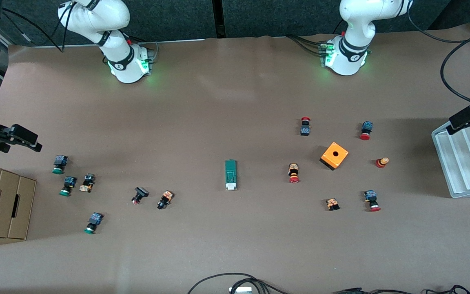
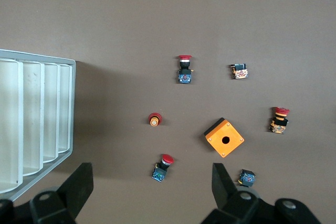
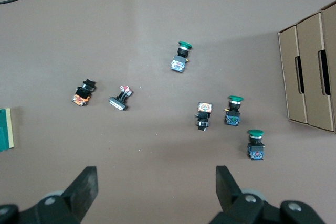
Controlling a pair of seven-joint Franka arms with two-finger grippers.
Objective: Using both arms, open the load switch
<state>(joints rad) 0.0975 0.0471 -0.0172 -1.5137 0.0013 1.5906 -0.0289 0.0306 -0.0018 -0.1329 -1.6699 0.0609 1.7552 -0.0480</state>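
Observation:
The load switch [image 1: 231, 174], a narrow dark-green block with a white end piece, lies flat in the middle of the table; its white end points toward the front camera. One long side of the load switch [image 3: 5, 129] shows at the edge of the right wrist view. My left gripper [image 1: 461, 119] [image 2: 152, 182] hangs open and empty, high over the left arm's end of the table beside the grey tray. My right gripper [image 1: 29, 143] [image 3: 156, 184] hangs open and empty over the right arm's end, above the cardboard boxes' corner. Both are well away from the switch.
An orange box with a hole [image 1: 334, 155] and several red pushbuttons [image 1: 294, 173] lie toward the left arm's end. Green-capped pushbuttons [image 1: 59, 164] lie toward the right arm's end. There is a grey slotted tray [image 1: 467, 163] at one end and cardboard boxes [image 1: 2, 202] at the other.

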